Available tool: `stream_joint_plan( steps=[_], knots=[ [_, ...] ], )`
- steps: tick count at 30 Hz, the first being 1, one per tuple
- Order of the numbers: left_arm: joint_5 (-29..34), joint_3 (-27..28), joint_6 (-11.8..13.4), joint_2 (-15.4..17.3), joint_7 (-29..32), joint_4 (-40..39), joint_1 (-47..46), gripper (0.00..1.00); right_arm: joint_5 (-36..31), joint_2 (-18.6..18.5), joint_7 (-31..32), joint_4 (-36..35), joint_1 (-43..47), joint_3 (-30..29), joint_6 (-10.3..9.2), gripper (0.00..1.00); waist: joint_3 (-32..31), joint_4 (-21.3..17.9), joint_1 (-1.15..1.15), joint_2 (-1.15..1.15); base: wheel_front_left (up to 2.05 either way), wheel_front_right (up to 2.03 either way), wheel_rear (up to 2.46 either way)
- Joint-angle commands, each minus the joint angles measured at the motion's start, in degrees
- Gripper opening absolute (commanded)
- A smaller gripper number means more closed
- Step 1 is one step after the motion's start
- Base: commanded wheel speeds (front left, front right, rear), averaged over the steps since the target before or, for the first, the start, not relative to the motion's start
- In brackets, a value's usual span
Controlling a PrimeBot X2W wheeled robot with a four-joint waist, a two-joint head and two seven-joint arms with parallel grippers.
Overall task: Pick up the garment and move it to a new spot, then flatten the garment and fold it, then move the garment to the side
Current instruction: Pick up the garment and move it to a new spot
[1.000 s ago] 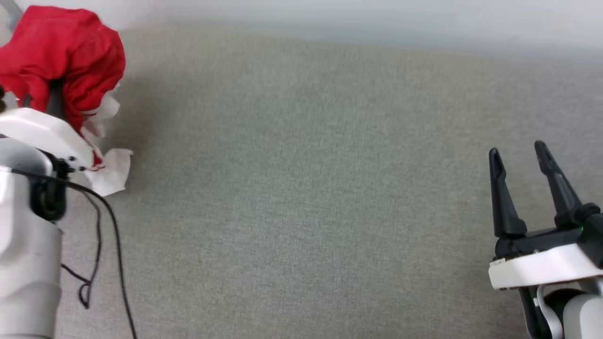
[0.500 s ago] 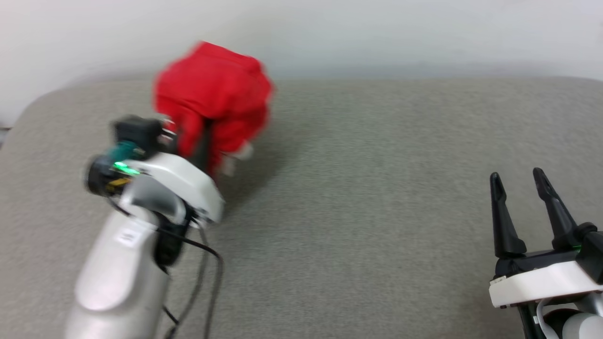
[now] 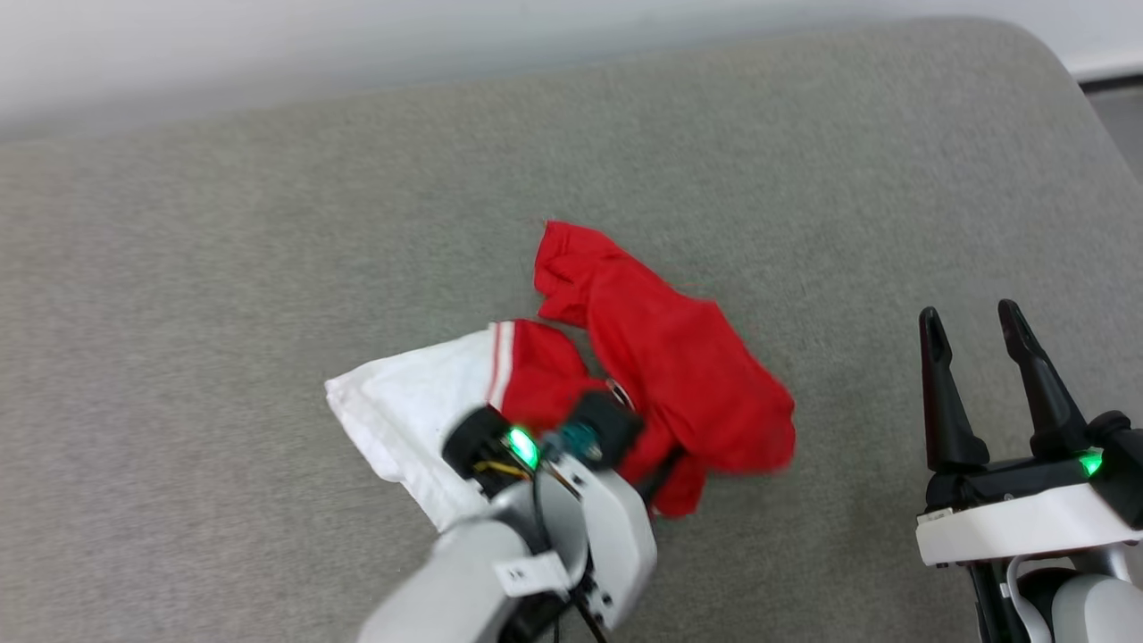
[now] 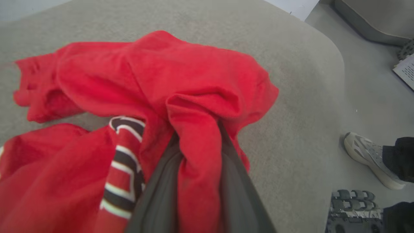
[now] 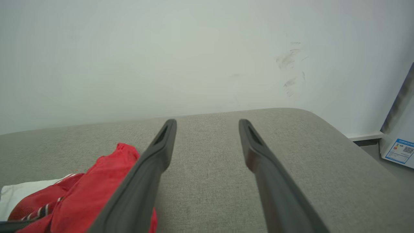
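The garment (image 3: 679,375), which I judge soft, light and limp, lies crumpled on the grey padded surface (image 3: 268,223) with the left tool (image 4: 199,139) pinching a red fold and the right tool (image 3: 969,314) spread empty nearby, so a hem or sleeve edge seems the better hold.

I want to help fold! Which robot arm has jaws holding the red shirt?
The left arm: its jaws pinch the red shirt. The right arm has jaws standing open, empty.

My head camera looks down on the cushion (image 3: 268,223); the right wrist camera skims it. All three share the garment (image 3: 661,357).
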Motion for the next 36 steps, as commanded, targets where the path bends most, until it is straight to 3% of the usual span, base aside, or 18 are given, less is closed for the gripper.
stream_joint_plan(
  steps=[1, 6, 7, 14, 18, 27, 36],
  knots=[
    [-0.76, -1.80, -0.10, 0.37, 0.17, 0.59, 0.24, 0.00, 0.34, 0.11, -0.58, 0.42, -0.82, 0.13, -0.04, 1.00, 1.75, -1.35, 0.00, 0.00, 0.00, 0.00, 0.00],
    [-2.08, -5.89, -0.11, 0.81, -0.85, 2.03, -0.05, 0.03, 0.42, 0.10, -1.33, 1.37, -1.36, 0.11, -0.04, 1.00, 1.98, -1.09, 0.00, 0.00, 0.00, 0.00, 0.00],
    [-2.03, -6.94, -0.12, 0.70, -2.36, 2.35, -0.24, 1.00, 0.20, 0.10, -1.50, 1.74, -1.40, -0.07, -0.04, 1.00, 1.40, -0.48, 0.00, 0.00, 0.00, 0.00, 0.00],
    [-1.42, -6.93, 0.30, -0.32, -10.25, 0.35, 0.68, 1.00, -0.90, 0.09, -0.65, 2.36, -0.12, -0.39, -0.04, 1.00, -2.77, 2.21, 0.00, 0.00, 0.00, 0.00, 0.00],
    [-1.70, -5.47, 1.80, -0.50, -15.66, -1.64, 2.49, 1.00, -1.57, 0.08, 0.71, 2.17, 1.19, -0.38, -0.04, 1.00, -6.00, 4.22, 0.00, 0.00, 0.00, 0.00, 0.00],
    [-3.74, 3.62, 10.14, 0.53, -24.70, -3.29, 7.41, 1.00, -2.00, 0.08, 3.73, 0.86, 4.63, -0.63, -0.04, 1.00, -10.51, 8.36, 0.00, 0.00, 0.00, 0.00, 0.00],
    [-3.20, 17.01, 16.03, 3.90, -26.34, -5.80, 14.29, 1.00, -2.16, 0.08, 5.90, 0.11, 7.68, -0.54, -0.04, 1.00, -13.66, 10.99, 0.00, 0.00, 0.00, 0.00, 0.00]
  ],
)
